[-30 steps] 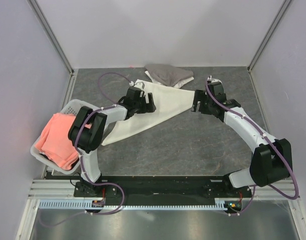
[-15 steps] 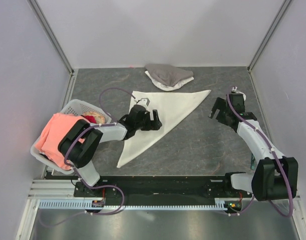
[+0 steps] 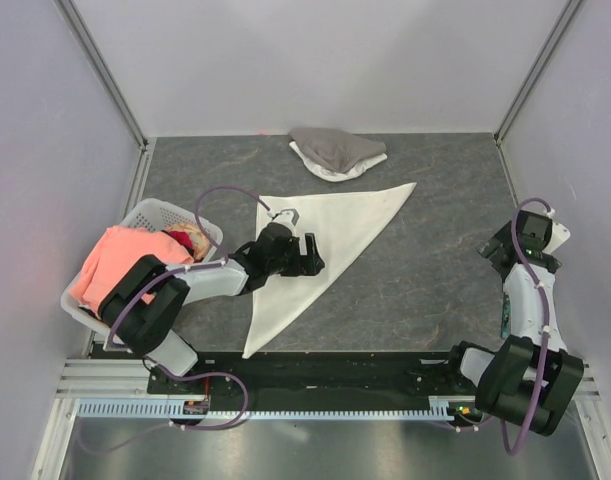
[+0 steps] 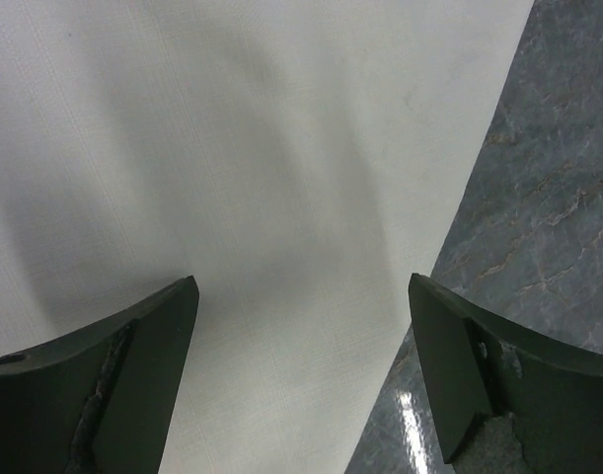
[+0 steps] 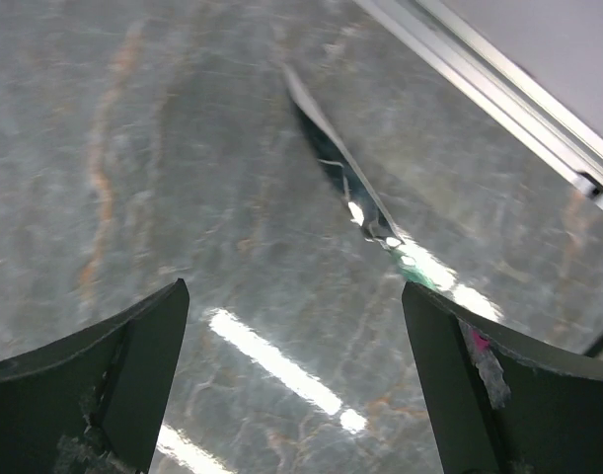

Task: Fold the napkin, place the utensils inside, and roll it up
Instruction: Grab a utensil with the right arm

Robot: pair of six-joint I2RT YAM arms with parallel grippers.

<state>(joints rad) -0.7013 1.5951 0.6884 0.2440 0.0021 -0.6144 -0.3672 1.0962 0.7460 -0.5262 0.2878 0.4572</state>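
1. A grey-and-white cloth heap (image 3: 335, 152) lies at the far edge of the desk (image 3: 415, 290), just beyond the napkin (image 3: 347, 213). A white basket (image 3: 150, 214) holding salmon-pink cloth (image 3: 110, 275) sits at the left. The left arm reaches across the napkin.
2. The napkin, folded into a triangle, lies mid-desk. Its long axis runs from the near-left tip to the far-right tip.
3. The left wrist view shows the left fingers (image 4: 113, 395) spread wide and empty, over the napkin's right edge.
4. The right wrist view shows a slim dark utensil (image 5: 336, 163), blurred, on bare desk. The right fingers (image 5: 113, 365) are wide apart, holding nothing.
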